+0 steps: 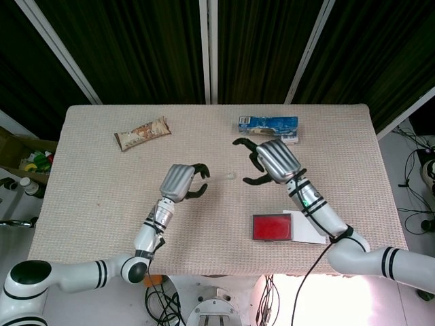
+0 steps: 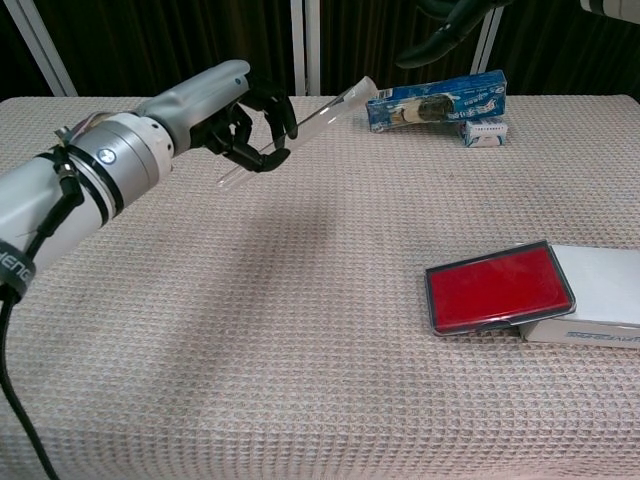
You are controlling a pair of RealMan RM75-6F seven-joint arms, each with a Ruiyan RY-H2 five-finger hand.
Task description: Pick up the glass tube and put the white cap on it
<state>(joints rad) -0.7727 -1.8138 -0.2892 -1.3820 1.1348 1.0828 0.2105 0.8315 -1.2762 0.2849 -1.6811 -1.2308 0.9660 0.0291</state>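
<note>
My left hand (image 1: 180,182) (image 2: 232,122) grips the glass tube (image 2: 322,110) (image 1: 219,178) near its lower part, above the middle of the table. The tube slants up toward the right, at a shallow angle. A small whitish cap (image 1: 231,176) (image 2: 366,88) shows at the tube's upper end. My right hand (image 1: 275,161) (image 2: 448,22) hangs to the right of that end, apart from it, fingers spread and holding nothing. In the chest view only its dark fingers show at the top edge.
A blue box (image 1: 268,123) (image 2: 435,100) and a small white box (image 1: 289,139) (image 2: 487,131) lie at the back right. A snack bar (image 1: 141,133) lies back left. A red case (image 1: 272,227) (image 2: 497,286) rests partly on a white box (image 2: 590,312) at front right.
</note>
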